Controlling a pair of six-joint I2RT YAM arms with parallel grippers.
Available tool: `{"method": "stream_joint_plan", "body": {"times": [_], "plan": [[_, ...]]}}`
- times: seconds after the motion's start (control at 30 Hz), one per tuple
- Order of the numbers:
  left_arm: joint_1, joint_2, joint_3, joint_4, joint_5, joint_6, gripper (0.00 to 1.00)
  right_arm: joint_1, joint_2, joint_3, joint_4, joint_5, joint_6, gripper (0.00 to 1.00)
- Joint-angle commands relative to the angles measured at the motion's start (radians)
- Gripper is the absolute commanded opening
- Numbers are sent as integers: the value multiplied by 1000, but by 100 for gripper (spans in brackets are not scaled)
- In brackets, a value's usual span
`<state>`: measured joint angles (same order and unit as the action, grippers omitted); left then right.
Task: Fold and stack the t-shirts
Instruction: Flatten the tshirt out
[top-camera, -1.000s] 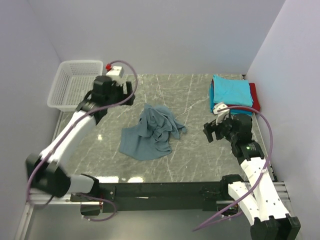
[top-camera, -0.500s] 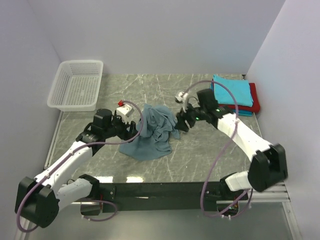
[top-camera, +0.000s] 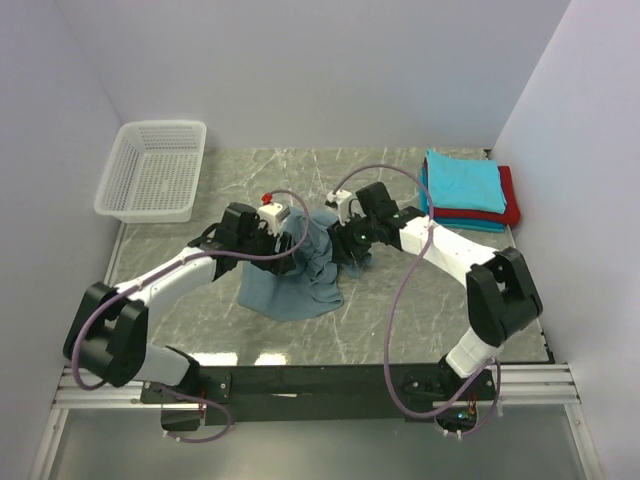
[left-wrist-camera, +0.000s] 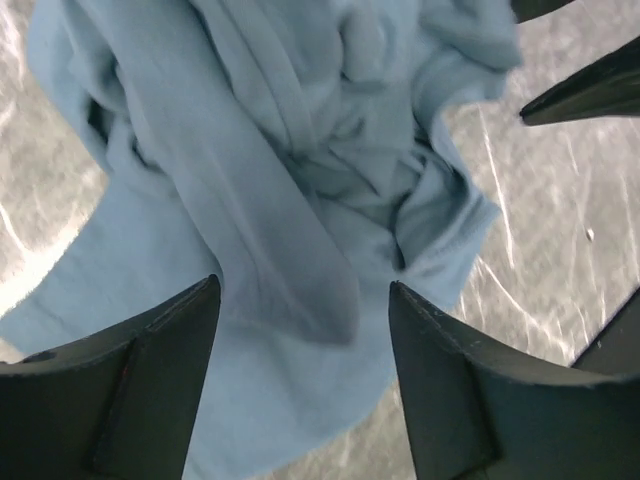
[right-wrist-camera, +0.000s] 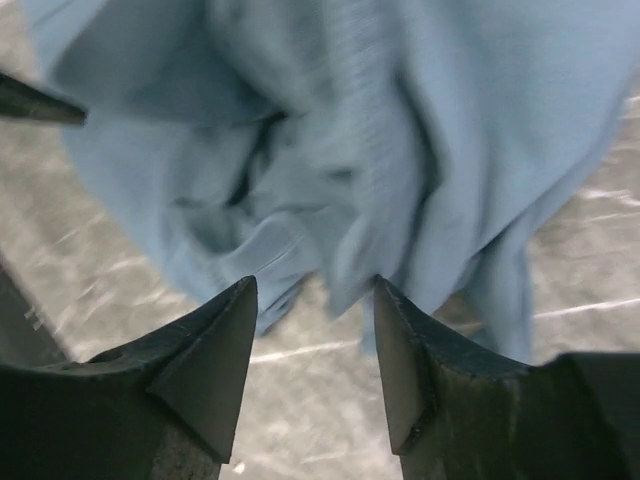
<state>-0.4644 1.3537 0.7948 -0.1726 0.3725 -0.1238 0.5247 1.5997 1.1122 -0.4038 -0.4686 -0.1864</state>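
A dusty grey-blue t-shirt (top-camera: 296, 290) lies crumpled mid-table. My left gripper (top-camera: 288, 258) hangs over its left part, jaws open, with wrinkled cloth (left-wrist-camera: 270, 180) lying below and between the fingers (left-wrist-camera: 150, 390). My right gripper (top-camera: 348, 250) is at the shirt's right edge, also open; its fingertips (right-wrist-camera: 215, 350) frame the cloth's hem (right-wrist-camera: 330, 160) and bare marble. The two grippers are close together, and each wrist view shows the other's finger tips. Folded t-shirts (top-camera: 462, 182) sit stacked at the back right: turquoise on top, red and teal beneath.
A white mesh basket (top-camera: 152, 170) stands at the back left corner. White walls close the table on the left, back and right. Both arms reach inward over the marble table (top-camera: 400, 320), their cables looping above them.
Both arms have swung in from the sides to meet over the crumpled shirt. The jaws of both grippers have narrowed somewhat. The shirt has barely shifted.
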Motion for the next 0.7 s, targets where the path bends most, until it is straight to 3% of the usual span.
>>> {"method": "stream_joint_plan", "body": {"times": [0.0, 0.07, 0.1, 0.17, 0.2, 0.23, 0.27, 0.47, 0.67], "plan": [[-7, 53, 96, 2, -52, -30, 70, 1, 54, 86, 31, 115, 28, 56], [-8, 74, 110, -14, -76, -20, 65, 1, 72, 127, 22, 130, 22, 51], [-8, 87, 138, -33, -81, -14, 54, 1, 89, 142, 4, 137, 16, 39], [-8, 119, 159, -73, -86, -11, 38, 1, 94, 192, -21, 133, 10, 23], [-8, 120, 162, -73, -93, -10, 18, 1, 82, 205, -30, 134, 1, 7], [-8, 104, 164, -73, -105, -8, 9, 1, 72, 239, -50, 175, -8, 0], [-8, 91, 168, -88, -124, -2, 2, 4, 60, 267, -61, 203, -19, 0], [38, -132, 335, -159, -368, 18, 0, -8, -72, 625, -159, 456, -202, 0], [46, -388, 592, -165, -546, 44, 0, -9, -208, 863, -230, 502, -297, 0]]}}
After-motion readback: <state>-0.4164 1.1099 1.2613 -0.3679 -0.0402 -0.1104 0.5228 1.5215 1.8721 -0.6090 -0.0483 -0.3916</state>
